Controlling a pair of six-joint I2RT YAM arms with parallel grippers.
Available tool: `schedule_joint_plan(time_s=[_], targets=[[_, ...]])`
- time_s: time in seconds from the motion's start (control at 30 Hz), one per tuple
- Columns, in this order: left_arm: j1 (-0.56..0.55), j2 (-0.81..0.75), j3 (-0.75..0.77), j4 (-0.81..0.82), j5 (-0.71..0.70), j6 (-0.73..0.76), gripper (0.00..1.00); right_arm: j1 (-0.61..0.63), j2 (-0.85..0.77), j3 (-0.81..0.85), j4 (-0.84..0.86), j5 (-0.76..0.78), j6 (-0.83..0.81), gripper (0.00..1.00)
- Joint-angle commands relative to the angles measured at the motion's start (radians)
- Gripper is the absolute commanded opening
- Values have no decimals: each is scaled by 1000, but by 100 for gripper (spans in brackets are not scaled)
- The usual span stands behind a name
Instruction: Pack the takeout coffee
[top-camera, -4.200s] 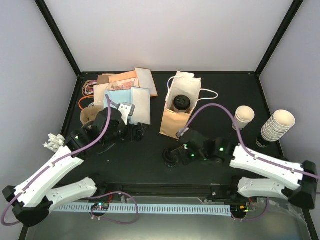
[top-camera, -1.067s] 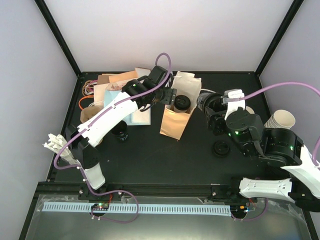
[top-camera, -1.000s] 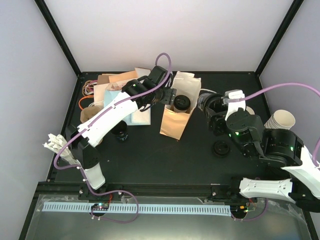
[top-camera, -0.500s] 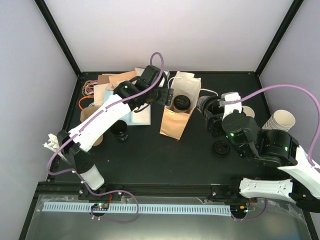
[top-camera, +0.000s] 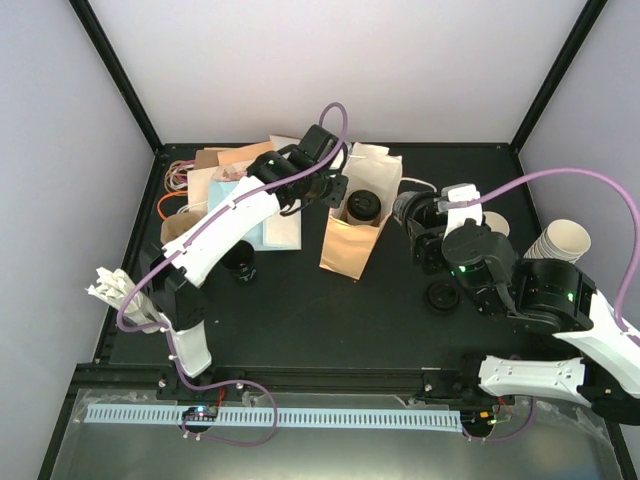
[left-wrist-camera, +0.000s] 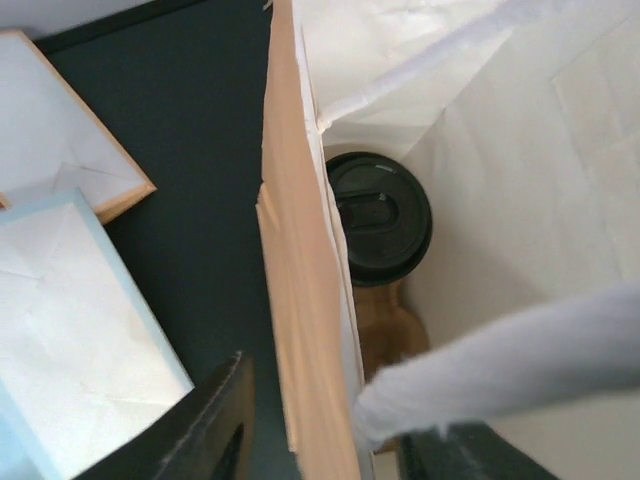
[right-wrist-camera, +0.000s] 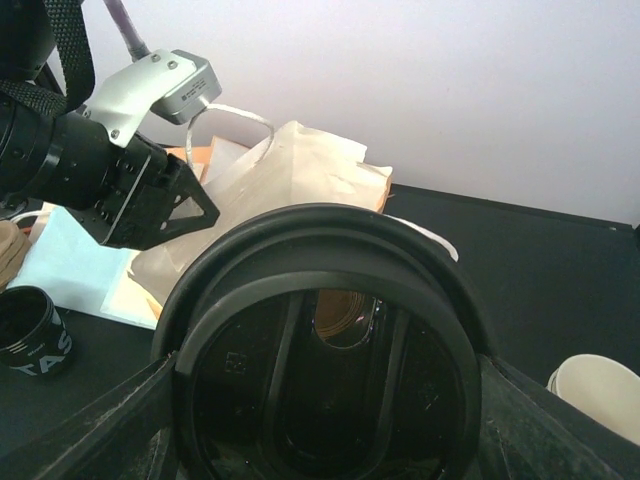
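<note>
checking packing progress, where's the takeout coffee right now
In the top view, the takeout coffee stands inside the open paper bag at centre back, just right of the left gripper.

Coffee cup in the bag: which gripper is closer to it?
Left. The left gripper straddles the bag at its left wall, right beside the cup. The right gripper is farther off, outside the bag's right side.

From my station I look down on a matte black table (top-camera: 300, 310) closed in by plain pale grey-lilac walls (top-camera: 330, 70) at the back and on both sides, with black frame posts (top-camera: 115, 75) running up the corners. The light is soft and even. A white slotted strip (top-camera: 330, 417) runs along a grey metal ledge (top-camera: 330, 455) at the near edge.
</note>
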Motion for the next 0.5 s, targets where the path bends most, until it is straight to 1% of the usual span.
schedule_joint_plan(time_s=[0.0, 0.1, 0.13, 0.17, 0.3, 0.47], targets=[[1, 0, 50, -57, -37, 42, 33, -6, 15, 25, 13, 19, -15, 74], [1, -1, 52, -71, -26, 51, 11, -6, 26, 33, 15, 19, -20, 74], [2, -4, 55, -78, -22, 51, 5, -7, 28, 31, 20, 19, -22, 74], [2, -7, 58, -87, -18, 53, 2, -7, 30, 30, 21, 19, -23, 74], [2, -36, 55, -118, 9, 57, 1, -6, 37, 34, 23, -17, -30, 74], [2, -104, 9, -128, 106, 69, 2, -7, 49, 66, 13, -49, -52, 73]])
